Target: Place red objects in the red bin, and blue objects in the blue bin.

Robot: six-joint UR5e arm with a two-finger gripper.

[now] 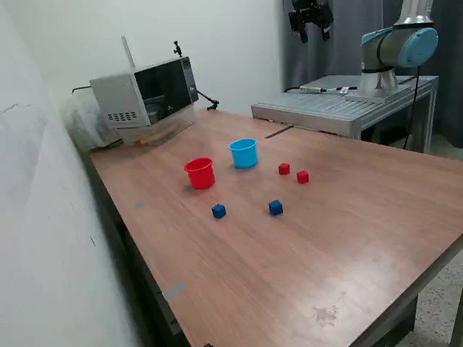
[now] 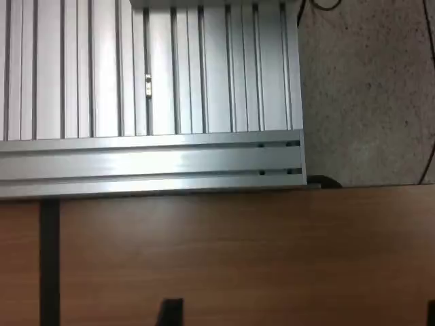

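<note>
We judge the four cubes to be light, stiff little blocks with flat faces, easy to pinch from above across two opposite sides; their smooth faces may slip a little, so a centred grip matters. The two red cubes sit near each other on the desk (image 1: 347, 246), one (image 1: 284, 168) closer to the blue cup (image 1: 244, 153) and the other (image 1: 302, 176) just beyond it toward the exterior view's right. The two blue cubes lie nearer the camera and apart from each other, one (image 1: 218, 210) in front of the red cup (image 1: 200, 173), the other (image 1: 275, 207) below the red pair.

Both cups stand upright, side by side but not touching, mouths open. They look thin and light, so we expect a careless drop or nudge could tip them. As far as we can see into them, neither holds a cube; all four blocks are out on the wood, so no sorting is done yet.

The gripper (image 1: 312, 18) hangs high above the desk, well away from everything. It grasps nothing, but we cannot tell how wide it stands.
</note>
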